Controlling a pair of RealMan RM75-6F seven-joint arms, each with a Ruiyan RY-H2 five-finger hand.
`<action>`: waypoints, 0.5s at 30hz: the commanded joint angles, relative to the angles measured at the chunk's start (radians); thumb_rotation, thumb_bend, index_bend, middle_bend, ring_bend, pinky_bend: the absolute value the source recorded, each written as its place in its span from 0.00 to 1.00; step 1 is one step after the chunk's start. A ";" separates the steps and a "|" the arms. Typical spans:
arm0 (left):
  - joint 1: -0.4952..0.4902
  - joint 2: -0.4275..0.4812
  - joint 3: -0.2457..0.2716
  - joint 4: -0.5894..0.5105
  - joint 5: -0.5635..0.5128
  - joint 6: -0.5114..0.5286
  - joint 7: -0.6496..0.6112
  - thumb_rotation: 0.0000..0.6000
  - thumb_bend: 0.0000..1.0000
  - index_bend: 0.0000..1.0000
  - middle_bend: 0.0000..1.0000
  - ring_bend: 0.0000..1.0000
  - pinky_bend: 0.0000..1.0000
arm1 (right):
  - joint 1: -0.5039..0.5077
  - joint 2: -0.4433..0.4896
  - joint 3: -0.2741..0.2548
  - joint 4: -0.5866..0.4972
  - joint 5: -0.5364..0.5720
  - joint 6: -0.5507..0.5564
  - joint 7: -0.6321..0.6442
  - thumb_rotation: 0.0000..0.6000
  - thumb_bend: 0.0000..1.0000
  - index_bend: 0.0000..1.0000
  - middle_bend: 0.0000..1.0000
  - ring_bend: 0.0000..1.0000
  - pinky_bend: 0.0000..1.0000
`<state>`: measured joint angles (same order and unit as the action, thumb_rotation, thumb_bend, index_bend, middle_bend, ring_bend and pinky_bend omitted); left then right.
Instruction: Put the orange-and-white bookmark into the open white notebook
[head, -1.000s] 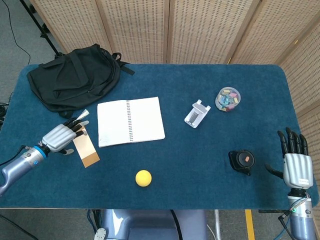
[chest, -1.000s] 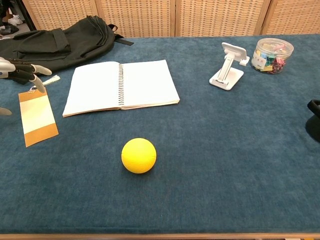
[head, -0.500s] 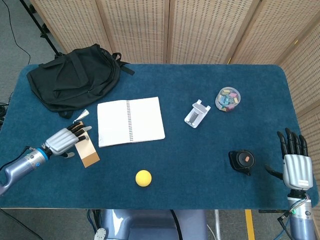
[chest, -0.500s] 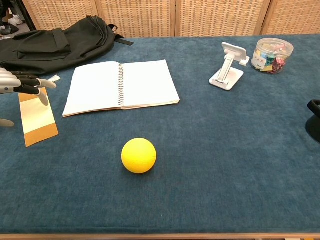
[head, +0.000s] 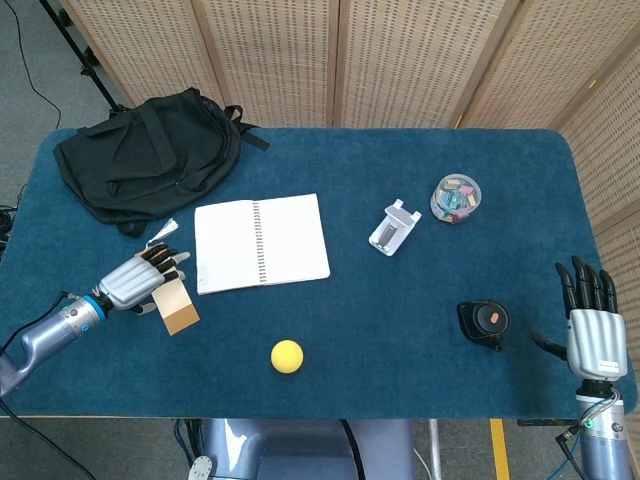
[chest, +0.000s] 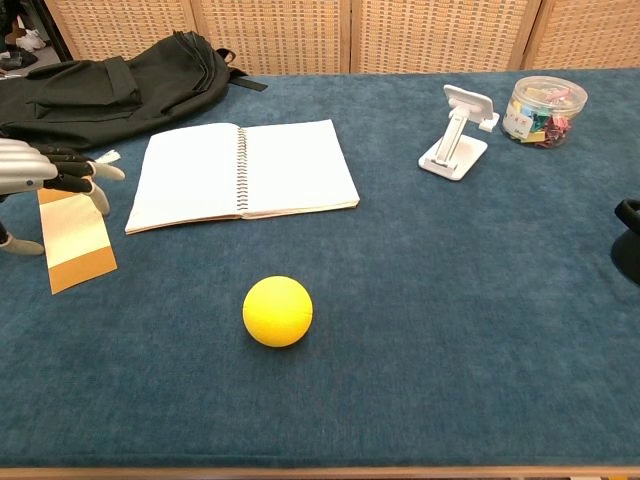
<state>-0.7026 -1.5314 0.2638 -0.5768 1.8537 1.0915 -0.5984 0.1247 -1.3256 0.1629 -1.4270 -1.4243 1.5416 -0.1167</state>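
Now the left hand (head: 133, 281) has apparently slid further over the bookmark (chest: 75, 240).

Bookmark (chest: 74, 242): orange-and-white card, flat on table at near left, far end under the left hand (chest: 40, 172). Notebook (chest: 243, 175): white, spiral-bound, open flat, blank pages, just right of bookmark.

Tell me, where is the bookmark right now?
The bookmark lies flat on the table's left side, just left of the notebook, under the left hand's fingers.
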 joint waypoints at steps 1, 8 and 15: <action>-0.001 0.000 0.002 -0.001 -0.003 -0.002 -0.001 1.00 0.21 0.26 0.00 0.00 0.00 | 0.000 0.000 0.000 0.000 0.000 0.000 0.000 1.00 0.00 0.00 0.00 0.00 0.00; -0.015 -0.007 0.007 -0.003 -0.007 -0.020 -0.003 1.00 0.21 0.26 0.00 0.00 0.00 | 0.000 0.000 0.000 0.001 0.002 -0.004 0.000 1.00 0.00 0.00 0.00 0.00 0.00; -0.036 0.000 0.016 -0.032 -0.006 -0.048 0.014 1.00 0.22 0.28 0.00 0.00 0.00 | 0.000 0.001 -0.001 -0.002 0.002 -0.005 0.000 1.00 0.00 0.00 0.00 0.00 0.00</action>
<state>-0.7365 -1.5336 0.2792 -0.6049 1.8488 1.0460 -0.5873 0.1250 -1.3248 0.1620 -1.4287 -1.4227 1.5365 -0.1165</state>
